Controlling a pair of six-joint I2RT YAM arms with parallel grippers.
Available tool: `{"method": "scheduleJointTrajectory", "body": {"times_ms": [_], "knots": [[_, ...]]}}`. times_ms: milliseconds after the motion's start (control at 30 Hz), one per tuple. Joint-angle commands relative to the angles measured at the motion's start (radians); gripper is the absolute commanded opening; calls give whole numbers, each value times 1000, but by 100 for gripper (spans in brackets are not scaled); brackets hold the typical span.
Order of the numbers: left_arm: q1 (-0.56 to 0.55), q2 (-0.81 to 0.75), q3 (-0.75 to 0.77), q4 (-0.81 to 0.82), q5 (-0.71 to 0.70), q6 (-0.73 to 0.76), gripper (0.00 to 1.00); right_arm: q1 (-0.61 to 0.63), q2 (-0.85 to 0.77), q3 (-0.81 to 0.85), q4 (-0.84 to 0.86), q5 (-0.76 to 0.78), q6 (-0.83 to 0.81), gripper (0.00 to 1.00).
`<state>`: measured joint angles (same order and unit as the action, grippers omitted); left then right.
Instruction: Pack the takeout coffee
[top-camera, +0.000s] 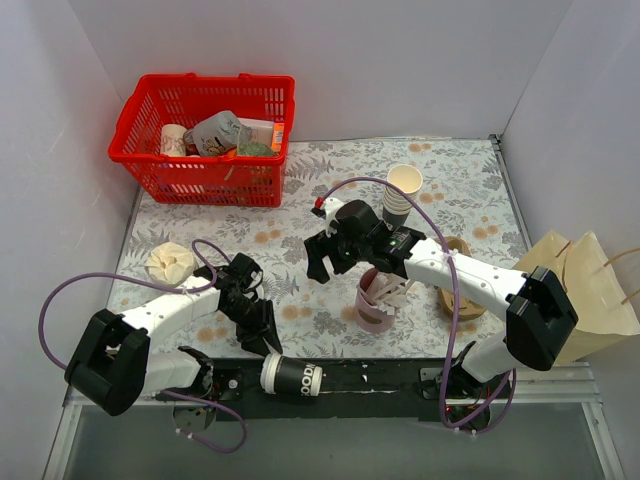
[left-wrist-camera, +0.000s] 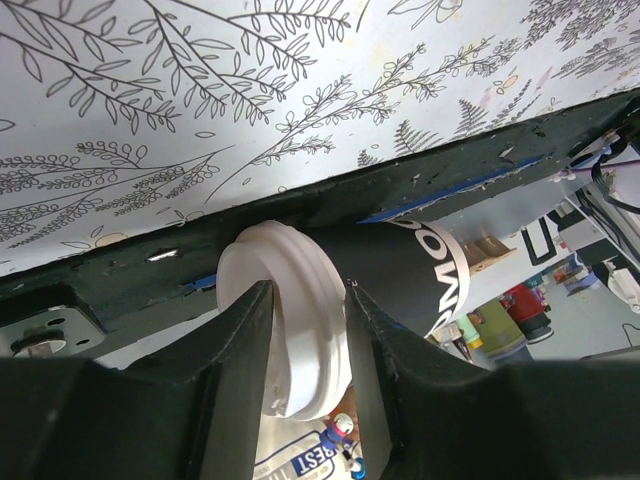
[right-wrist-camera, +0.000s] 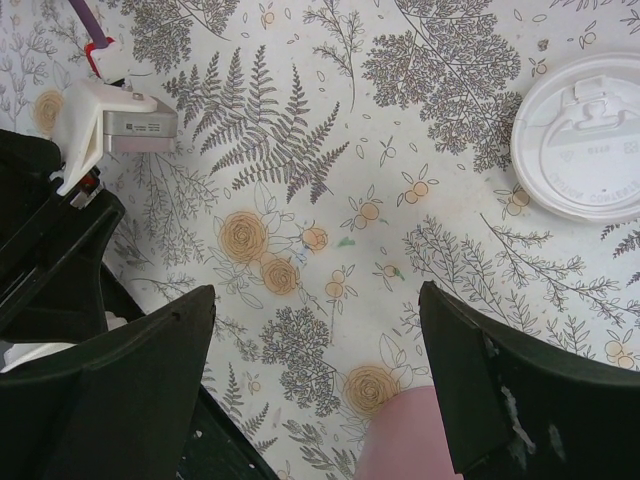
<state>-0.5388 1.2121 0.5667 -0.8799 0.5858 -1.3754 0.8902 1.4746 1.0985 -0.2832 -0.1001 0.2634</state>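
The takeout coffee (top-camera: 292, 377), a black cup with a white lid, lies on its side on the black strip at the table's front edge, lid to the left. My left gripper (top-camera: 265, 343) reaches down to it. In the left wrist view the gripper (left-wrist-camera: 310, 300) is shut on the lid (left-wrist-camera: 290, 330), one finger on each side of its rim, with the dark cup body (left-wrist-camera: 400, 275) to the right. My right gripper (top-camera: 318, 262) is open and empty above the floral table; in its wrist view (right-wrist-camera: 315, 370) tablecloth and part of the pink cup lie between the fingers.
A red basket (top-camera: 205, 125) with items stands back left. A stack of cream cups (top-camera: 402, 192) and a pink cup of white sticks (top-camera: 375, 300) sit mid-table. A paper bag (top-camera: 585, 290) stands at right. A loose white lid (right-wrist-camera: 582, 135) lies on the cloth.
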Motion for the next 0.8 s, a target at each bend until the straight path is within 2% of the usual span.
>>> {"method": "scheduleJointTrajectory", "body": {"times_ms": [0, 367, 500, 567, 767], "knots": [[-6, -22, -8, 9, 26, -8, 31, -5, -5, 21, 13, 13, 8, 90], [-6, -16, 12, 7, 17, -16, 16, -5, -11, 18, 12, 22, 8, 90], [-6, 4, 45, -10, -17, -19, 5, -5, -14, 18, 10, 28, 4, 90], [-4, 12, 85, -27, -47, -28, 0, -5, -17, 18, 10, 33, 4, 90], [0, 67, 263, -59, -148, -39, 0, -5, -49, 17, 22, 46, 4, 90]]}}
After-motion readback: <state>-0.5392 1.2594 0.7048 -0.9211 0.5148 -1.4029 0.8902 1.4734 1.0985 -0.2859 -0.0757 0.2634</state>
